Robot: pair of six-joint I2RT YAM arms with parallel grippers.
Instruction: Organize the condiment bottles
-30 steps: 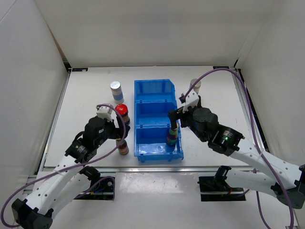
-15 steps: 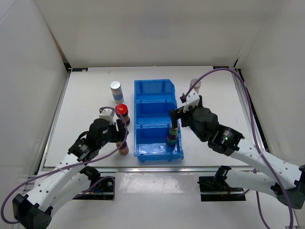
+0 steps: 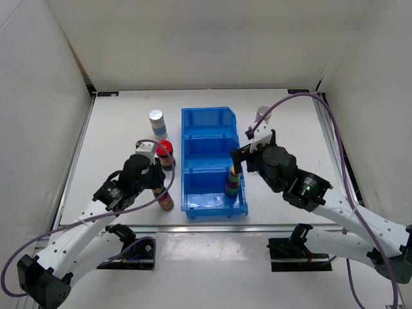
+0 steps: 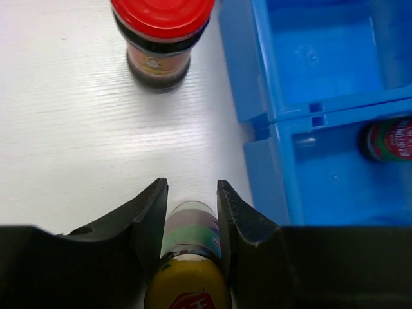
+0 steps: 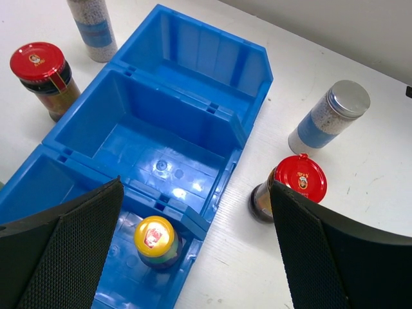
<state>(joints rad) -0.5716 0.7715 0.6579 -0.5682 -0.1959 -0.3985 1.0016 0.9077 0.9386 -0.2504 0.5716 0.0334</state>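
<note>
My left gripper (image 4: pixel 191 199) is shut on a slim green-labelled, yellow-capped bottle (image 4: pixel 190 273) that stands on the table just left of the blue bin (image 3: pixel 193 183). Its twin (image 5: pixel 156 239) stands in the bin's near compartment, below my right gripper (image 5: pixel 196 244), which is open and holds nothing. One red-capped dark jar (image 4: pixel 162 38) stands ahead of the left gripper, left of the bin. The other red-capped jar (image 5: pixel 293 183) stands right of the bin by the right finger. The white-blue, silver-lidded bottles stand at the back left (image 3: pixel 156 122) and back right (image 5: pixel 328 116).
The bin's middle compartment (image 5: pixel 154 145) and far compartment (image 5: pixel 206 55) hold nothing. White walls enclose the table on three sides. In the top view the right arm (image 3: pixel 302 187) covers the table to the right of the bin.
The left gripper moved in around the slim yellow-capped bottle and shut on it. The right gripper stayed open above the bin's near compartment, hardly moving.
</note>
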